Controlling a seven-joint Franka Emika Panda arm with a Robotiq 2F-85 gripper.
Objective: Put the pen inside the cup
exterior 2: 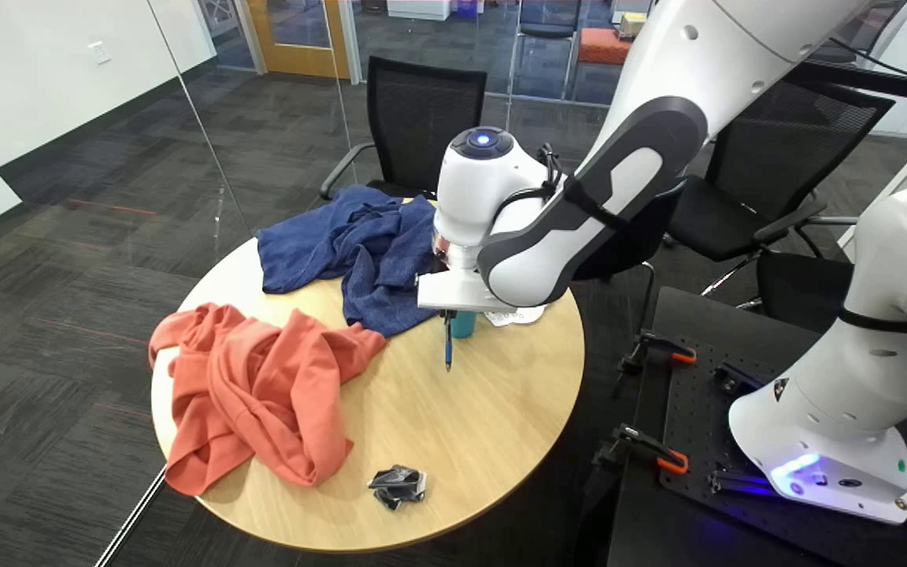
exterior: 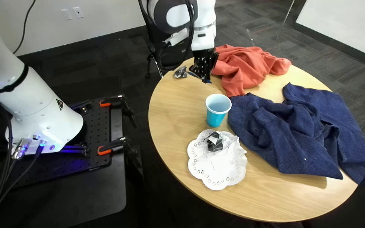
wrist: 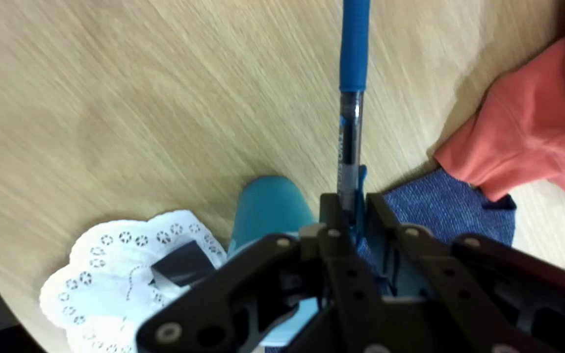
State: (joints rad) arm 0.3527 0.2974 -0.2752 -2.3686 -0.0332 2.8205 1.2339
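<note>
A blue pen with a clear barrel (wrist: 353,59) is held between the fingertips of my gripper (wrist: 350,208) in the wrist view. The pen points out past the fingers, with its clip against one finger. It also shows in an exterior view (exterior 2: 448,350), hanging below the gripper (exterior 2: 449,315). The gripper (exterior: 205,77) is above the table, on the near side of the cup in that exterior view. The teal cup (exterior: 215,118) stands upright on the table, and its mouth is open. The cup (wrist: 270,206) is partly hidden behind the gripper in the wrist view.
A white lacy doily (exterior: 201,171) with a crumpled wrapper (exterior: 214,142) lies beside the cup. A navy cloth (exterior: 284,133) lies close against the cup's other side. An orange cloth (exterior 2: 264,394) and a dark wrapper (exterior 2: 398,486) lie on the round table (exterior 2: 501,417).
</note>
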